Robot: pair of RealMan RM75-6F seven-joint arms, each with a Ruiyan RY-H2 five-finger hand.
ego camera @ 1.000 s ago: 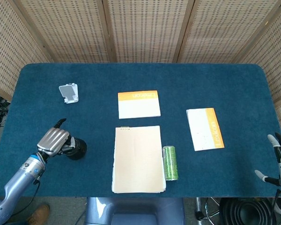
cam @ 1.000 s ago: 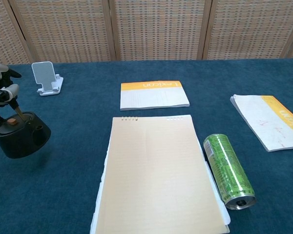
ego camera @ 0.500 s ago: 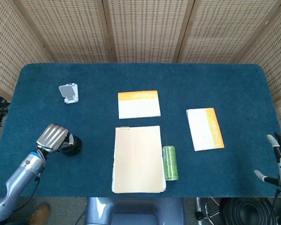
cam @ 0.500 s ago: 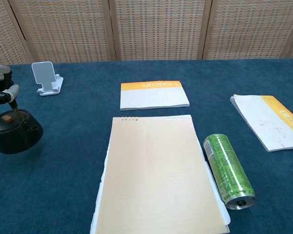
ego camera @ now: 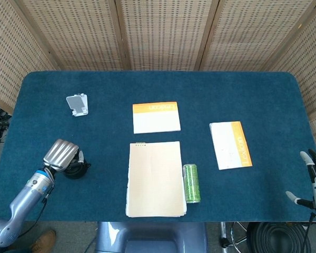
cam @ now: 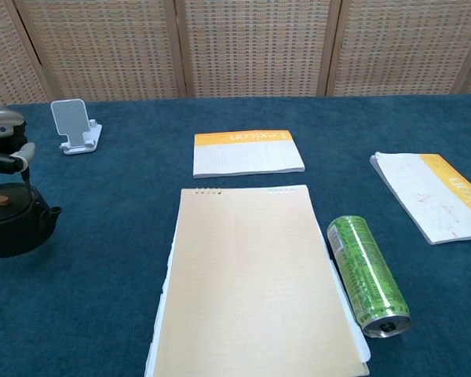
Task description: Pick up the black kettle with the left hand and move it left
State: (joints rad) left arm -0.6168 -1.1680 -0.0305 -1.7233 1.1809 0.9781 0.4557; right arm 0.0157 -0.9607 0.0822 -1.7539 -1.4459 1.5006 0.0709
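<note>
The black kettle [cam: 12, 225] with a small brown lid knob stands low at the table's front left, its spout facing right. My left hand [cam: 1, 140] is directly above it and holds its thin handle. In the head view my left hand [ego camera: 60, 153] covers most of the kettle [ego camera: 77, 169]; only its right side shows. My right hand [ego camera: 315, 176] hangs off the table's right edge with its fingers apart, holding nothing.
A tan notepad [cam: 255, 275] lies in the middle front, with a green can [cam: 366, 273] on its side to its right. An orange-topped pad [cam: 247, 152] is behind it, another orange-edged pad [cam: 432, 194] at the right, and a white phone stand [cam: 74, 126] at the back left.
My left hand has carried the kettle leftward and lower, toward the table's left edge. The right hand has not moved.
</note>
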